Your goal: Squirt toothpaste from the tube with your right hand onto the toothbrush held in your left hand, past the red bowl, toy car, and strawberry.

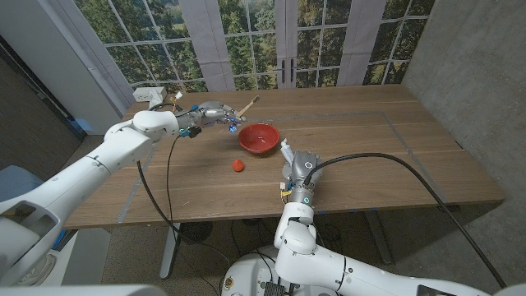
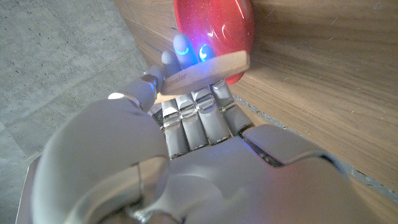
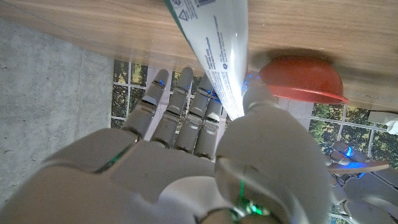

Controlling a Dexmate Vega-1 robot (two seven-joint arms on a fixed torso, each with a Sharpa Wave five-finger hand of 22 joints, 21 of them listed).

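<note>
My left hand [image 1: 210, 113] is raised over the far left part of the table and grips a wooden toothbrush [image 1: 246, 103] whose free end points toward the windows. Its flat handle [image 2: 205, 68] lies across the fingers [image 2: 199, 118]. My right hand [image 1: 297, 170] is near the table's middle, right of the red bowl [image 1: 259, 138], and holds a white toothpaste tube [image 1: 287, 150] upright between thumb and fingers. The tube [image 3: 214, 56] has green print. A strawberry [image 1: 237, 165] lies in front of the bowl. Small blue lights glow on the fingertips of my left hand.
The red bowl [image 3: 301, 78] stands between my two hands, with my left hand [image 3: 357, 165] behind it. White items [image 1: 149, 94] sit at the table's far left corner. The wooden table [image 1: 394, 148] stretches bare to the right.
</note>
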